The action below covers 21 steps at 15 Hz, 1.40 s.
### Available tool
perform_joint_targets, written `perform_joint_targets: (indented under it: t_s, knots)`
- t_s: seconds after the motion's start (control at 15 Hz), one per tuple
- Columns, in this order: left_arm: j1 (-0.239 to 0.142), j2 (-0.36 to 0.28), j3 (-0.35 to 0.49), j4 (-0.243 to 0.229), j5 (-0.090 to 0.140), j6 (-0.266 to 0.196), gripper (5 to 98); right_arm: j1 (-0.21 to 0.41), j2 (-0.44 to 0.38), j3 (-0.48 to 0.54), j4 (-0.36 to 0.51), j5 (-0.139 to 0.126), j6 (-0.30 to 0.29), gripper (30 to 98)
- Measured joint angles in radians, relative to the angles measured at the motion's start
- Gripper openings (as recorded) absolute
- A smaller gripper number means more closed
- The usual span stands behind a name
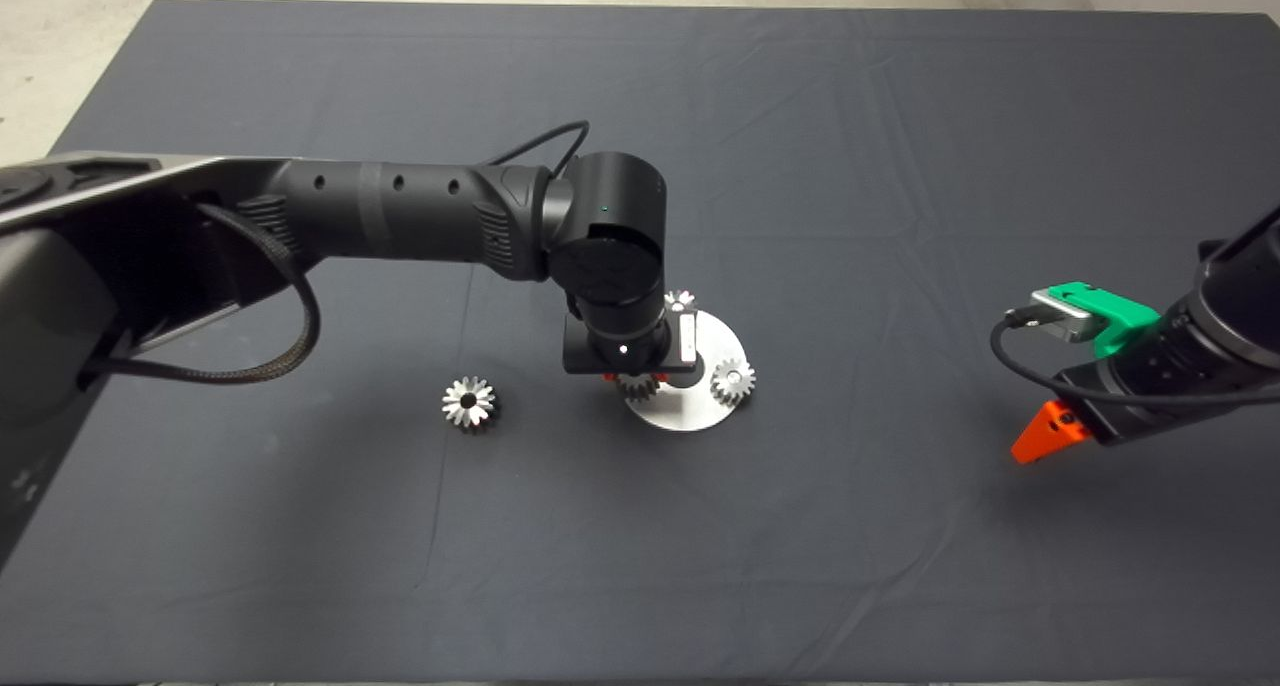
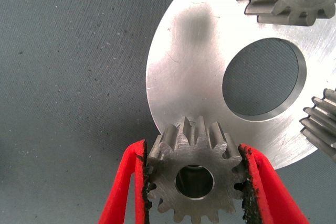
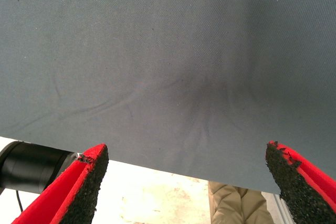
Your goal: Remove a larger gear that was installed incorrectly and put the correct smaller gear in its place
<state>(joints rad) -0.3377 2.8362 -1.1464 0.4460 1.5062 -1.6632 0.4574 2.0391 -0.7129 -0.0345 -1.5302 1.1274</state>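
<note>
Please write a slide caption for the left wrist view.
Left gripper shut on the smaller gear at the round plate's edge.

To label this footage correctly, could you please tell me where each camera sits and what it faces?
Head view: above, looking down at the mat; both arms show, left hand over the plate.
Left wrist view: on the left arm, facing the small gear its fingers clamp at the plate's edge.
Right wrist view: on the right arm, facing bare mat; open hand.
Head and left wrist views share the plate.
</note>
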Motion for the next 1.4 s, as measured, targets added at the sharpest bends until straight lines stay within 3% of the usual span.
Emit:
perform_joint_targets:
  t_s: [0.4,0.8,1.4]
  knots:
    - [0.000,-0.017,0.025,0.024,0.002,-0.016,29.5,0.000,0.000,-0.003,-0.001,0.000,0.000,79.2]
    - [0.003,-0.053,0.067,0.053,0.019,-0.043,29.6,0.000,0.000,-0.009,-0.003,0.000,-0.001,79.2]
    - [-0.001,-0.054,0.093,0.070,0.020,-0.048,30.1,0.000,-0.002,-0.025,-0.003,0.000,-0.001,79.2]
